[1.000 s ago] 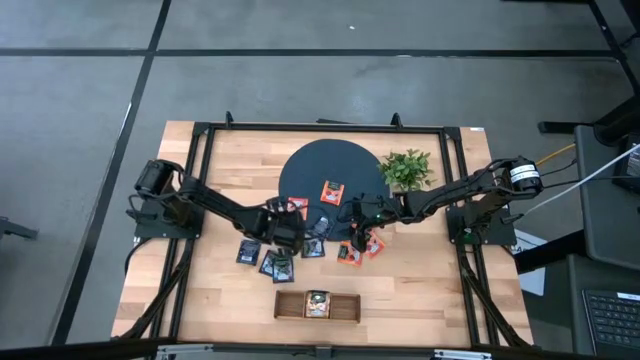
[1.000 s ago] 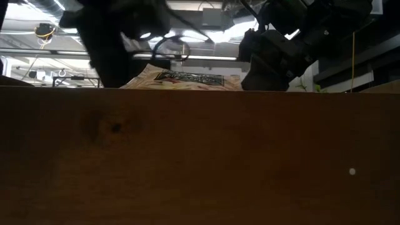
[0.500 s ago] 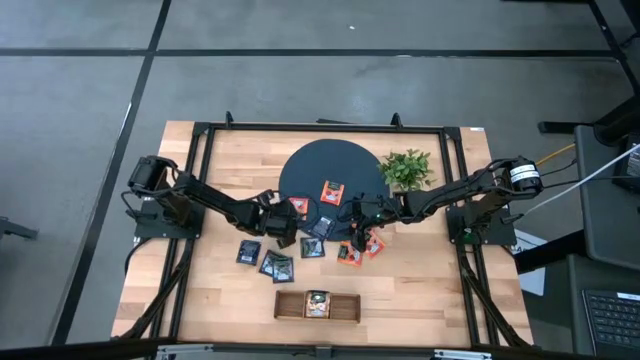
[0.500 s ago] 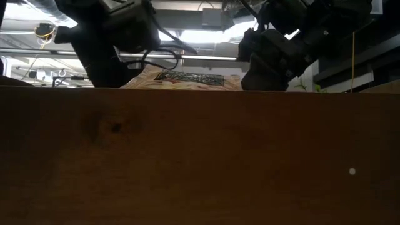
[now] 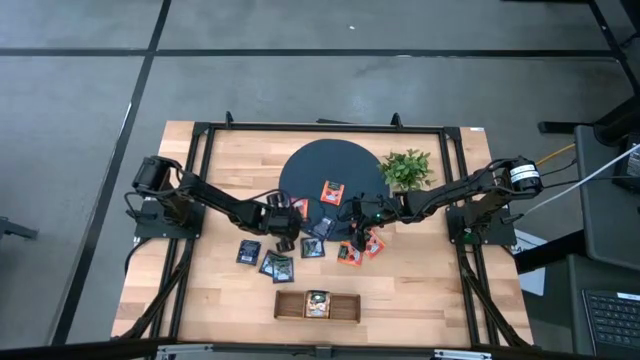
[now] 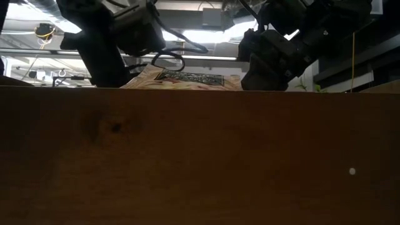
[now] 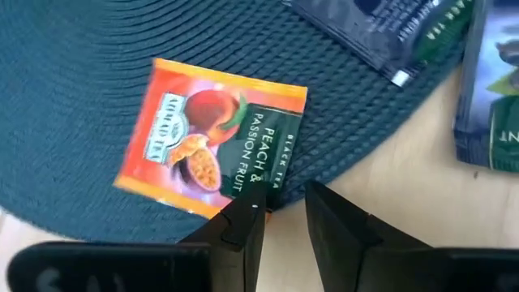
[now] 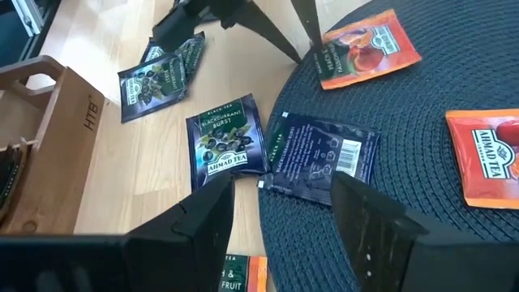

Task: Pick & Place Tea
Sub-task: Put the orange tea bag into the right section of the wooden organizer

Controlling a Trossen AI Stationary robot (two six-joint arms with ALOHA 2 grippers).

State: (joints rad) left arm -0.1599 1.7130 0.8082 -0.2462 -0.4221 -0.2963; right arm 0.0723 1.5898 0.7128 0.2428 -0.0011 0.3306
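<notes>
A dark round woven mat (image 5: 330, 165) lies at the table's middle back, with tea sachets on it and in front of it. An orange-red sachet (image 7: 215, 138) lies flat on the mat's near-left rim, and my left gripper (image 7: 284, 199) stands open just over its near corner. The right wrist view shows those fingers (image 8: 302, 32) slanting down beside this sachet (image 8: 369, 47). My right gripper (image 8: 284, 219) hangs half open above the mat's near rim. Ahead of it a navy sachet (image 8: 324, 156) lies on the mat and another (image 8: 225, 144) on the wood. My left gripper has one fingertip (image 7: 250, 209) at the orange-red sachet's near corner (image 7: 272, 191), coming slanting down from the table's left. I cannot tell whether it touches. The sachet lies flat on the mat, with nothing between the fingers.
Several navy sachets (image 5: 272, 262) lie on the wood near left of the mat, two orange ones (image 5: 358, 250) near right, one more (image 5: 332, 190) on the mat. A wooden tray (image 5: 318, 305) holding a beige sachet (image 6: 181, 78) stands at the near edge. A green plant (image 5: 406, 168) stands back right.
My left gripper has moved from above the navy sachets toward the far edge and sunk a little, ending at the orange-red sachet on the mat's rim. No sachet has moved.
</notes>
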